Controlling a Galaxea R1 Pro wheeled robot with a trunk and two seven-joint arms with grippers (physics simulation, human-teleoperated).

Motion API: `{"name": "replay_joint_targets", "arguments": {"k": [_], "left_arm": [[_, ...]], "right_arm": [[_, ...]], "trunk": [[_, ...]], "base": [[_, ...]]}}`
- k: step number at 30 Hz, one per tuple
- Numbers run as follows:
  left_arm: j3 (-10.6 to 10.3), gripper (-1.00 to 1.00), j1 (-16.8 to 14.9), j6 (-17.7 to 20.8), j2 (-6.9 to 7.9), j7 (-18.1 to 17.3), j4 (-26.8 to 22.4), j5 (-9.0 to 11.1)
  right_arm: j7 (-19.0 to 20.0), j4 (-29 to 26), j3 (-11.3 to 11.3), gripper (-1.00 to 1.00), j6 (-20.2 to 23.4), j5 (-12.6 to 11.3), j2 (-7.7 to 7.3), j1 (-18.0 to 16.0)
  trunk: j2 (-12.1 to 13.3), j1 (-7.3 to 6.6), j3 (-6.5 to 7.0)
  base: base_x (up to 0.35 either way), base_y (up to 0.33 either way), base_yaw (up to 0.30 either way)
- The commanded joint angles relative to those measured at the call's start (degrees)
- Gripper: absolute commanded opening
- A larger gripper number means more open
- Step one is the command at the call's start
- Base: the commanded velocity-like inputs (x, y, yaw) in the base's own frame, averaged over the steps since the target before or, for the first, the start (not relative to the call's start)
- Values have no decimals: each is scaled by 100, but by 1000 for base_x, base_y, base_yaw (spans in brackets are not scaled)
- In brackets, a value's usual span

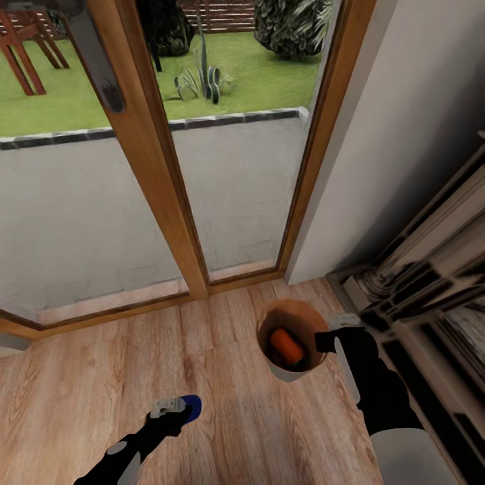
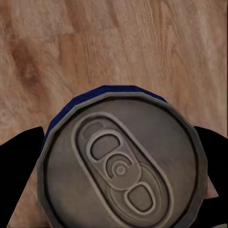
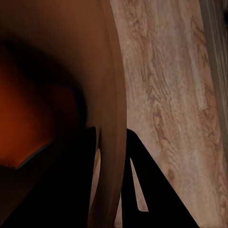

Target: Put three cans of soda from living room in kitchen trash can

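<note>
In the head view my right gripper is shut on the rim of the tash can, a small grey bin with a copper-brown inside, held just above the wood floor. An orange can of soda lies inside it. The right wrist view has the bin's wall pinched between the two dark fingers, with an orange can blurred inside. My left gripper is shut on a blue can of soda, low at the left. Its grey lid and pull tab show in the left wrist view.
A glass door with a wooden frame stands right ahead, with patio and lawn beyond. A white wall meets it at the right. Dark shelving runs close along my right arm. Light plank floor spreads to the left.
</note>
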Motion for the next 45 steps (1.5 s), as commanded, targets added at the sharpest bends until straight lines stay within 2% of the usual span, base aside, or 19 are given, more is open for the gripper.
{"name": "replay_joint_targets", "arguments": {"k": [1, 3, 6, 7, 8, 12, 15, 19, 26, 29, 35, 39, 45], "left_arm": [[21, -100, 1, 102, 120, -680, -141, 3], [30, -100, 1, 249, 217, -1055, -240, 10], [65, -100, 1, 779, 579, -2105, -497, 24], [84, -100, 1, 847, 629, -2309, -523, 26], [140, -100, 1, 966, 708, -2719, -570, 23], [364, -100, 1, 1358, 912, -3795, -803, 16], [431, -100, 1, 1699, 1006, -4352, -1036, 15], [468, -100, 1, 2127, 1101, -5203, -1402, 8], [476, -100, 1, 2683, 1125, -5874, -1879, 13], [478, -100, 1, 3047, 1128, -6140, -2191, 18], [624, -100, 1, 3511, 1129, -6418, -2582, 29], [661, -100, 1, 3650, 1125, -6639, -2657, 30], [670, -100, 1, 3796, 1116, -6660, -2682, 39]], "right_arm": [[21, 73, 2, -100, -10, -71, 1, -3], [20, 149, 5, -100, -16, -68, 1, -3], [18, 402, 28, -100, -274, -53, 4, -3], [18, 441, 30, -100, -326, -49, 5, -3], [18, 519, 34, -100, -403, -44, 7, -3], [18, 722, 44, -100, -512, -38, 9, -3], [17, 861, 50, -100, -551, -36, 14, -5], [13, 1175, 54, -100, -884, -36, 27, -7], [9, 1387, 54, -100, -1054, -35, 42, -11], [9, 1449, 54, -100, -1072, -35, 49, -11], [9, 1584, 54, -100, -1087, -35, 60, -12], [9, 1608, 54, -100, -1091, -35, 62, -12], [9, 1633, 54, -100, -1099, -35, 77, -12]], "trunk": [[0, 0, 1], [0, 0, 1], [0, 0, 1], [0, 0, 1], [0, 0, 1], [0, 0, 1], [0, 0, 1], [0, 0, 1], [0, 0, 1], [0, 0, 1], [0, 0, 1], [0, 0, 1], [0, 0, 1]], "base": [[0, 0, 0], [0, 0, 0], [0, 0, 0], [0, 0, 0], [0, 0, 0], [0, 0, 0], [0, 0, 0], [0, 0, 0], [0, 0, 0], [0, 0, 0], [0, 0, 0], [0, 0, 0], [0, 0, 0]]}}
